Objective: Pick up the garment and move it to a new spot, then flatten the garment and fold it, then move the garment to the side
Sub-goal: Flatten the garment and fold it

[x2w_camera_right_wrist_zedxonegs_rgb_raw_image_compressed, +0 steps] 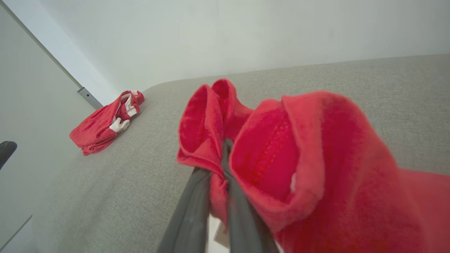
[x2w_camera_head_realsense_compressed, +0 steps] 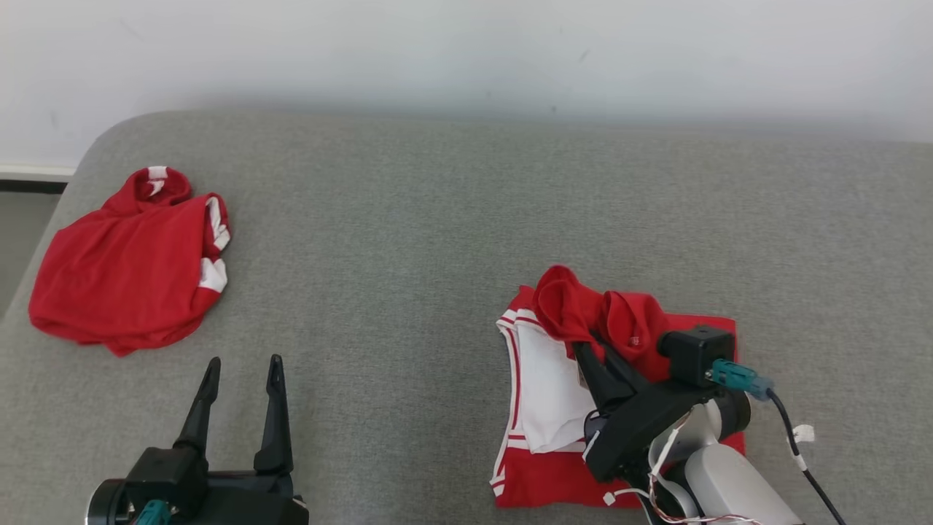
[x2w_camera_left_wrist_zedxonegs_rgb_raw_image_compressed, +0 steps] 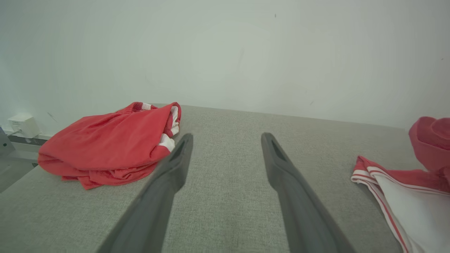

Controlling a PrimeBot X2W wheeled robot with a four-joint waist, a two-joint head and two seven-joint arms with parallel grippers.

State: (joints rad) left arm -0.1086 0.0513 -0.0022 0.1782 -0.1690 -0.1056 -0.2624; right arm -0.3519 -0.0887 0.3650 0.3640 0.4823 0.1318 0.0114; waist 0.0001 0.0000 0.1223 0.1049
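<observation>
Right wrist view: right end effector [x2w_camera_right_wrist_zedxonegs_rgb_raw_image_compressed: 225, 147] clamped shut on a raised red fold of the garment [x2w_camera_right_wrist_zedxonegs_rgb_raw_image_compressed: 281, 158].
Head view: the fingertips are buried in cloth; it shows the garment's [x2w_camera_head_realsense_compressed: 547, 386] white panel and striped edges.
Left wrist view: small white box [x2w_camera_left_wrist_zedxonegs_rgb_raw_image_compressed: 23, 124] by the wall.
Left end effector [x2w_camera_head_realsense_compressed: 244, 364]: fingers spread, empty, well apart from the garment.
Garment spot: near right of the grey padded surface [x2w_camera_head_realsense_compressed: 408, 240], mostly flat, top bunched up.
Other red garment [x2w_camera_head_realsense_compressed: 124, 277]: crumpled at far left.
</observation>
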